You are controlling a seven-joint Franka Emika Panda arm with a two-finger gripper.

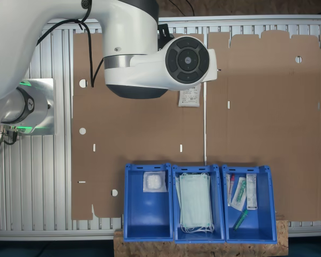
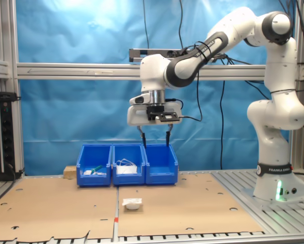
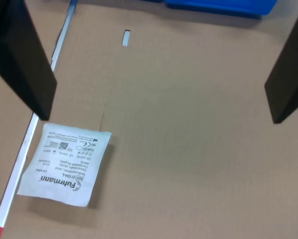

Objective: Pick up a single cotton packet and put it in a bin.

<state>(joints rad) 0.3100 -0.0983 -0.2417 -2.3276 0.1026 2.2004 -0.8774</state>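
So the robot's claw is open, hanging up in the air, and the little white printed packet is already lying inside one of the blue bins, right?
Not quite. The gripper is open and up in the air, but the cotton packet lies on the cardboard sheet, in front of the blue bins, not inside one. The second exterior view shows this plainly.

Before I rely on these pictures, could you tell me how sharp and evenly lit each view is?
In the wrist view, the cotton packet is sharp enough to show its print, while the near fingers are dark and soft. In the first exterior view, the arm hides part of the packet. In the second exterior view, glare brightens the blue backdrop.
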